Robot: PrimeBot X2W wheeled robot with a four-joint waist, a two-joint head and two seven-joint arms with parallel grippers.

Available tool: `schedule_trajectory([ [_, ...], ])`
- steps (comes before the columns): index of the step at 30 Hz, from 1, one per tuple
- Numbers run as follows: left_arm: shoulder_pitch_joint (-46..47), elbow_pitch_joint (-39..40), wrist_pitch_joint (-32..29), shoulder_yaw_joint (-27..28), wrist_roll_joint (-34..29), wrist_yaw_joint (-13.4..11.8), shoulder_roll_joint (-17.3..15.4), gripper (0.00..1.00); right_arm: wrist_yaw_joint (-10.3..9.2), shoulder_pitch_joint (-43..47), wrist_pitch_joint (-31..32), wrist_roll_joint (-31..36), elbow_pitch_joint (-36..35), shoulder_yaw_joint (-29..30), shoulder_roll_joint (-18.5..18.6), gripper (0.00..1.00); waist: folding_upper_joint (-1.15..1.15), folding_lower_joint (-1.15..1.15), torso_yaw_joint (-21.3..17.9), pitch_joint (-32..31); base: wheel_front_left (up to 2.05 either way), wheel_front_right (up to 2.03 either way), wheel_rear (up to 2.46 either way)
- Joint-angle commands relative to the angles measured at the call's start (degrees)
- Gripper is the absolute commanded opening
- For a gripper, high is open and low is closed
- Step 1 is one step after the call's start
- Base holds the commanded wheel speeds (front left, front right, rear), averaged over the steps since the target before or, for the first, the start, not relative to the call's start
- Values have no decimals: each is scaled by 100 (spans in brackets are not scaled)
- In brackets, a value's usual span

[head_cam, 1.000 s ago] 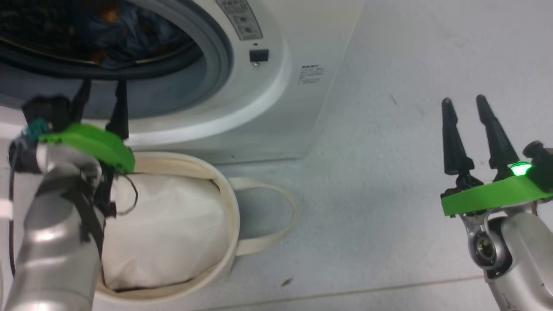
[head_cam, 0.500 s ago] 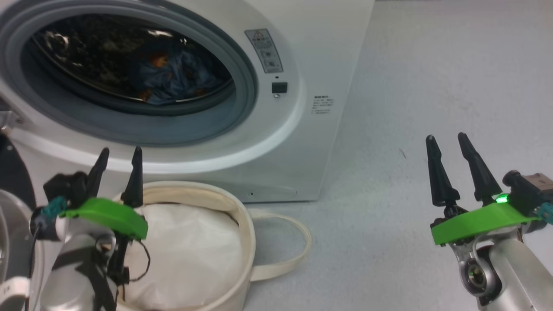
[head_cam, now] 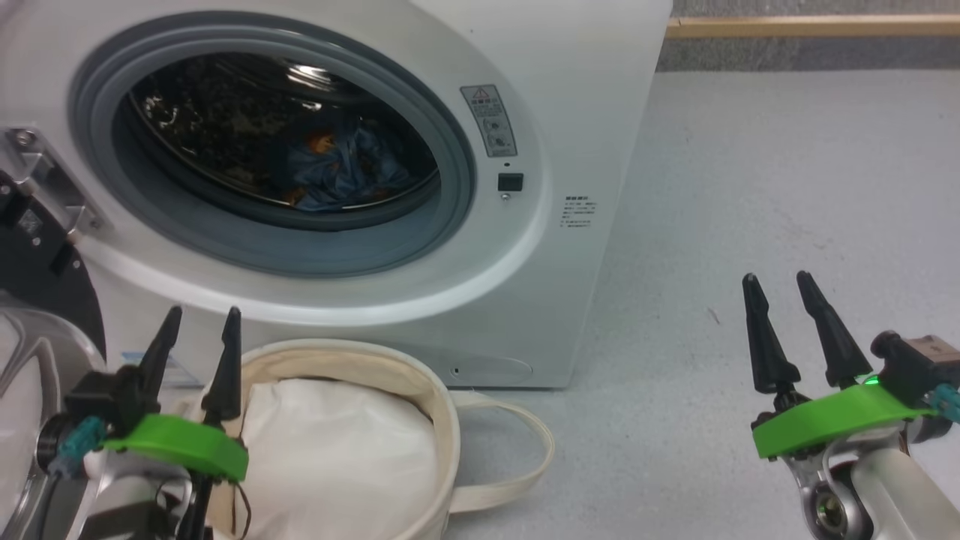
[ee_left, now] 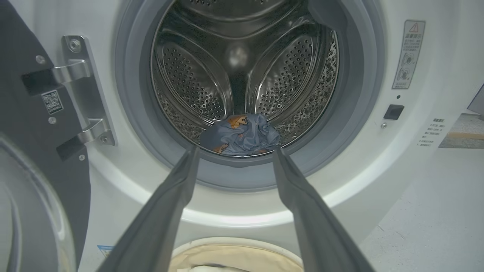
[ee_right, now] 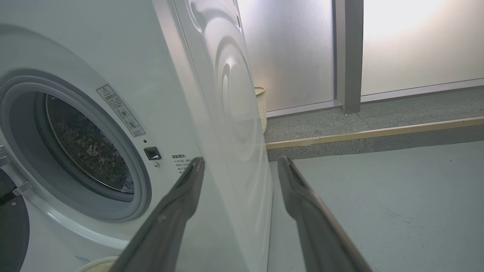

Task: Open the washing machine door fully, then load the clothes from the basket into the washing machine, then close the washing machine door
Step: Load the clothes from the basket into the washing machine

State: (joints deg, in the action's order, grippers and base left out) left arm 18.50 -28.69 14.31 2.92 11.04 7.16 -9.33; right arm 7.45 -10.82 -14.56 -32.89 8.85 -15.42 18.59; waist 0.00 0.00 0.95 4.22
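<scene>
Obs. The light blue fabric garment with orange-brown patches (ee_left: 242, 134) lies crumpled at the bottom front of the perforated steel drum (ee_left: 196, 75). It sits just inside the grey-rimmed round opening of the white front-loading washing machine (head_cam: 570, 112).

Change. A second ago the left gripper (head_cam: 205, 311) had its fingertips lower down and closer to the machine. Now they stand below the opening, clear of the white front, over the small cream canvas basket (head_cam: 442, 405). The whole head view has shifted too, so the robot itself has drawn back. Its fingers are apart with nothing between them. The right gripper (head_cam: 776, 277) is well to the right of the opening, fingers likewise apart and empty.

Reading. Loading looks done and only closing the door remains. The plain white cloth bundle (head_cam: 337, 450) in the basket is not the task's garment.

Edges and room.
- The large glossy black door with its glass bowl (head_cam: 45, 277) stands swung out left of the opening, on a metal hinge (head_cam: 45, 180), near the left arm.
- The garment sits close behind the gasket lip, so check nothing trails over it.
- The basket sits directly below the opening.
- The grey floor (head_cam: 750, 187) right of the opening is open.
</scene>
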Motion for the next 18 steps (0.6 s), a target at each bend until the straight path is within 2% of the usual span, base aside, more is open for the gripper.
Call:
schedule_trajectory([
  [1,32,234,69,241,-74,32,-212,100,3,26,-44,-38,-123,-42,40,100,0,0,34,-75,0,0,0],
  [7,-175,319,69,295,-88,32,-196,100,3,113,-44,-60,-58,-100,24,100,0,0,50,-268,0,0,0],
  [18,-256,357,69,356,-51,32,-171,100,3,61,-44,-108,-16,-188,49,100,0,0,86,-266,0,0,0],
])
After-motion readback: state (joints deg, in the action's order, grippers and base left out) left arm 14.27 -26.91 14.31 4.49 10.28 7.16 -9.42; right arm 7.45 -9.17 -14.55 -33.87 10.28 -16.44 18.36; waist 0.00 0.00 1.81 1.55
